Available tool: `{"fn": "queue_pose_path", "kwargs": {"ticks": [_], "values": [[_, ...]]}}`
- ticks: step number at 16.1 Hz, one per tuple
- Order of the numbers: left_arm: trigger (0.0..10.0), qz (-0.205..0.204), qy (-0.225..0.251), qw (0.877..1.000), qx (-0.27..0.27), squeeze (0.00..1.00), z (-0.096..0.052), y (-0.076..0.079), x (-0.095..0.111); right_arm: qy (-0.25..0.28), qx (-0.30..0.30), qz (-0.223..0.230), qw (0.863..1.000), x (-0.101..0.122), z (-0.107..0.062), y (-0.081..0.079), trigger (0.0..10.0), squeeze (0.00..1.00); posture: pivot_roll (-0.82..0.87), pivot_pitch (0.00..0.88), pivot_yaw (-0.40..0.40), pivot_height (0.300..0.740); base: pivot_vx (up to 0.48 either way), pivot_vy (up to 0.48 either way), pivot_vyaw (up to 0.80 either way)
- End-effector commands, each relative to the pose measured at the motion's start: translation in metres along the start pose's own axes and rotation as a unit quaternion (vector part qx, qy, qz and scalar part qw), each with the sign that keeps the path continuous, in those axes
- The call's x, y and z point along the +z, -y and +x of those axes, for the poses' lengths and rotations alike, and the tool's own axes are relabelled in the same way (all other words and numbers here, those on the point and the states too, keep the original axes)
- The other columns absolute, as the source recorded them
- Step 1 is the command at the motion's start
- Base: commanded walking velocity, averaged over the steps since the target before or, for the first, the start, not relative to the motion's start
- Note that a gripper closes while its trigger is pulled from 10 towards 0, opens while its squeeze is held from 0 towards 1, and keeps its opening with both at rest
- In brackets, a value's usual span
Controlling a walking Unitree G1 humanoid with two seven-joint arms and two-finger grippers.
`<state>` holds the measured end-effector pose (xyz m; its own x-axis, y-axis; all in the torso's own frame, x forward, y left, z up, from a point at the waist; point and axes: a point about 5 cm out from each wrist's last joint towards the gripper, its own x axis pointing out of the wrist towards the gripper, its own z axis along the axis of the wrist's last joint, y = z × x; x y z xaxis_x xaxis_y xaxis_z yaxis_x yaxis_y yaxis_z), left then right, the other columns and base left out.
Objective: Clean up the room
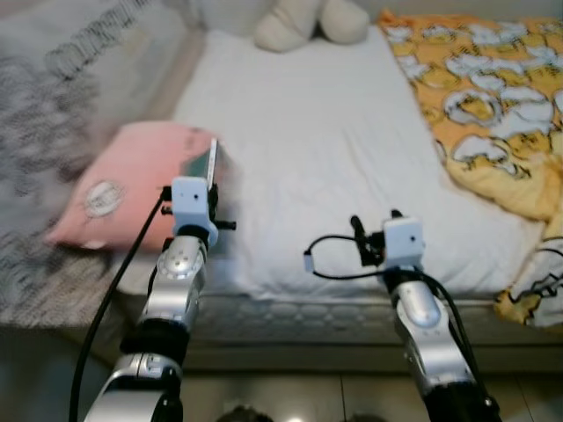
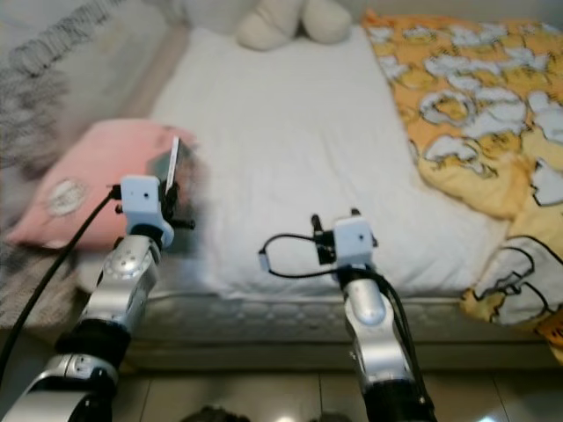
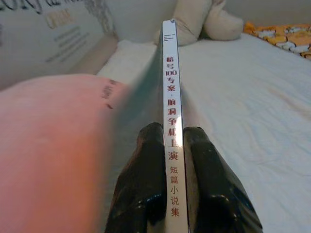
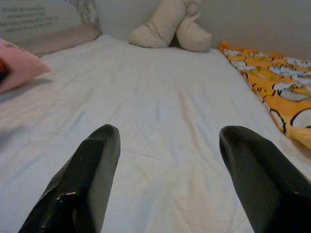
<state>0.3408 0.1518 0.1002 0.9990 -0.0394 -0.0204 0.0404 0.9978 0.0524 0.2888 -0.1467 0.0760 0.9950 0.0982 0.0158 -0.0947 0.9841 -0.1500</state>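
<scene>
The bed (image 1: pixel 308 167), under a white sheet, took up most of the scene, with the robot standing at its near edge. An orange patterned blanket (image 1: pixel 479 97) lay rumpled along the robot's right side of the mattress, and a cream stuffed toy (image 1: pixel 312 22) sat at the far end near the wall. A pink pillow (image 1: pixel 123 189) rested at the left edge of the bed, partly over the side.

The left claw (image 3: pixel 171 160) was pressed together on a thin book (image 3: pixel 170 87), gripping it by the spine so that it stood on edge, raised above the sheet just beside the pink pillow. Red Chinese characters ran down the spine. The right claw (image 4: pixel 167 160) hung over the bare middle of the sheet with its fingers spread wide, holding nothing.

The step in hand looked like carrying the book away from the bed, the pick-up itself apparently done. The next move would likely call for keeping the pinch firm on that narrow spine while turning toward wherever books belong, since a thin book held by one edge could pivot or slip. The pillow and blanket seemed to remain for tidying afterwards.
</scene>
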Motion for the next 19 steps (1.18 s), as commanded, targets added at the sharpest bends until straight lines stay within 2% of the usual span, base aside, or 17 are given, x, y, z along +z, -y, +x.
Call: {"fn": "queue_pose_path", "kwargs": {"ticks": [1, 9, 11, 12, 14, 15, 16, 17, 18, 19], "values": [[10.0, 0.013, 0.030, 0.999, -0.011, 0.00, 0.004, 0.006, 0.012, 0.011, 0.005, 0.000, 1.000, 0.004, 0.001, -0.002, 10.0, 0.00, -0.18, 0.000, 0.085, 0.740, 0.480, 0.000, 0.00], [10.0, 0.013, 0.039, 0.999, -0.023, 0.00, 0.009, 0.015, 0.018, 0.010, 0.005, -0.004, 1.000, 0.003, -0.001, -0.003, 10.0, 0.00, -0.19, 0.000, 0.091, 0.740, 0.480, 0.000, 0.00], [10.0, 0.005, 0.044, 0.998, -0.038, 0.00, 0.012, 0.023, 0.022, 0.011, 0.003, -0.003, 1.000, 0.004, -0.002, -0.002, 10.0, 0.00, -0.19, 0.000, 0.092, 0.740, 0.480, 0.000, 0.00], [10.0, -0.007, 0.049, 0.997, -0.053, 0.00, 0.014, 0.032, 0.027, 0.010, 0.001, -0.002, 1.000, 0.003, -0.003, -0.001, 10.0, 0.00, -0.20, 0.000, 0.092, 0.740, 0.480, 0.000, 0.00], [10.0, -0.055, 0.049, 0.993, -0.089, 0.00, 0.020, 0.055, 0.039, 0.006, -0.002, 0.001, 1.000, 0.001, -0.009, 0.003, 10.0, 0.00, -0.20, 0.000, 0.085, 0.740, 0.480, 0.000, 0.00], [10.0, -0.104, -0.008, 0.986, -0.128, 0.00, 0.034, 0.081, 0.046, -0.014, 0.006, 0.002, 1.000, -0.007, -0.024, 0.009, 10.0, 0.00, -0.20, 0.015, 0.074, 0.740, 0.000, 0.000, 0.00], [10.0, -0.143, -0.055, 0.980, -0.128, 0.00, 0.041, 0.082, 0.042, -0.036, 0.019, 0.007, 0.999, -0.014, -0.031, 0.010, 10.0, 0.00, -0.21, 0.030, 0.069, 0.740, 0.000, 0.000, 0.00], [10.0, -0.168, -0.076, 0.975, -0.124, 0.00, 0.043, 0.081, 0.039, -0.047, 0.025, 0.009, 0.999, -0.017, -0.034, 0.010, 10.0, 0.00, -0.22, 0.034, 0.067, 0.740, 0.000, 0.000, 0.00], [10.0, -0.223, -0.141, 0.958, -0.112, 0.00, 0.041, 0.078, 0.022, -0.078, 0.034, 0.029, 0.996, -0.025, -0.040, 0.011, 10.0, 0.00, -0.23, 0.053, 0.065, 0.740, 0.000, 0.000, 0.00], [10.0, -0.249, -0.209, 0.940, -0.106, 0.00, 0.032, 0.078, -0.004, -0.109, 0.051, 0.059, 0.991, -0.031, -0.047, 0.009, 10.0, 0.00, -0.25, 0.073, 0.060, 0.740, 0.000, 0.000, 0.00]]}}
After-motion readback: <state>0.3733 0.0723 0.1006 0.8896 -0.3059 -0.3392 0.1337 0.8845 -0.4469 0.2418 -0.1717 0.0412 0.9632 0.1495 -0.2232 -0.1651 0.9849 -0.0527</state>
